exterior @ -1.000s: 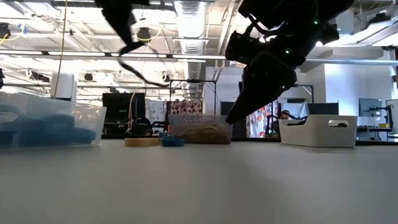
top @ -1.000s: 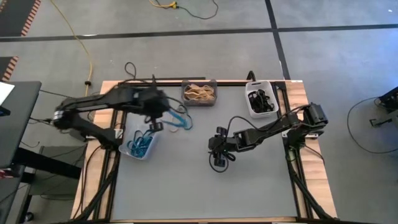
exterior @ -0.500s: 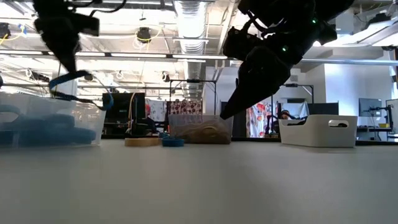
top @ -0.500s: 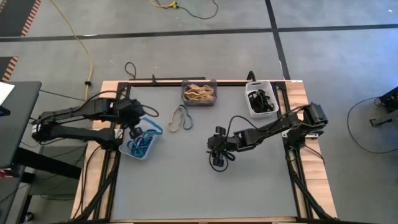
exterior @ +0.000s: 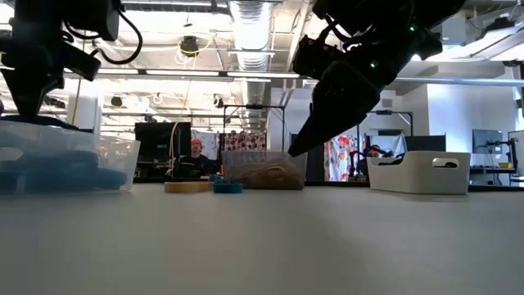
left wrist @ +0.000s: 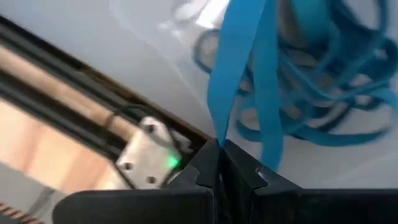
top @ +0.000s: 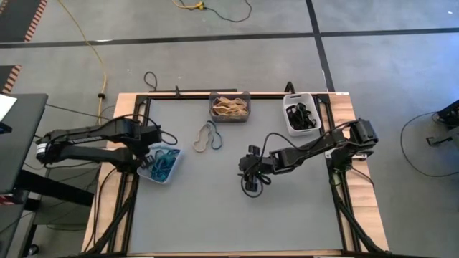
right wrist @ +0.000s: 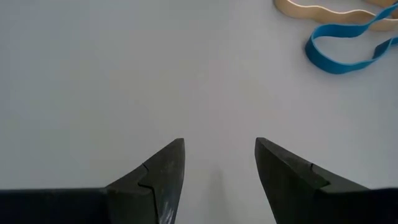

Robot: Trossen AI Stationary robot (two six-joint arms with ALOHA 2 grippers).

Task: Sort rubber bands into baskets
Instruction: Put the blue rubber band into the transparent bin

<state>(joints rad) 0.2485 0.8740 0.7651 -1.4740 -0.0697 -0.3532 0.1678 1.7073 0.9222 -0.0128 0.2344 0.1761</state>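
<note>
My left gripper (top: 153, 152) hangs over the clear basket (top: 174, 169) at the table's left and is shut on a blue rubber band (left wrist: 239, 74). A heap of blue bands (left wrist: 336, 93) lies in that basket, which also shows in the low view (exterior: 115, 152). A tan band (top: 204, 136) and a blue band (top: 214, 137) lie flat on the table's far middle. The dark grey basket (top: 229, 116) holds tan bands, the white basket (top: 290, 123) black ones. My right gripper (top: 251, 180) is open and empty above the table's middle. My left gripper pinches the blue band at one end of its loop (left wrist: 217, 138) between its two shut fingers. The fingers come from above, pointing almost straight down. The band's two strands run from the fingers down onto the heap of blue bands in the clear basket.
The three baskets stand along the far and left parts of the table. The grey tabletop (top: 237, 222) is bare in its near half. The tan and blue loose bands also show in the right wrist view (right wrist: 323, 9) (right wrist: 348, 53), ahead of my right gripper.
My left gripper has carried the blue band from beside the two loose bands toward the table's left edge and stands over the clear basket. The band, first trailing in the air behind the gripper, now hangs into the basket.
</note>
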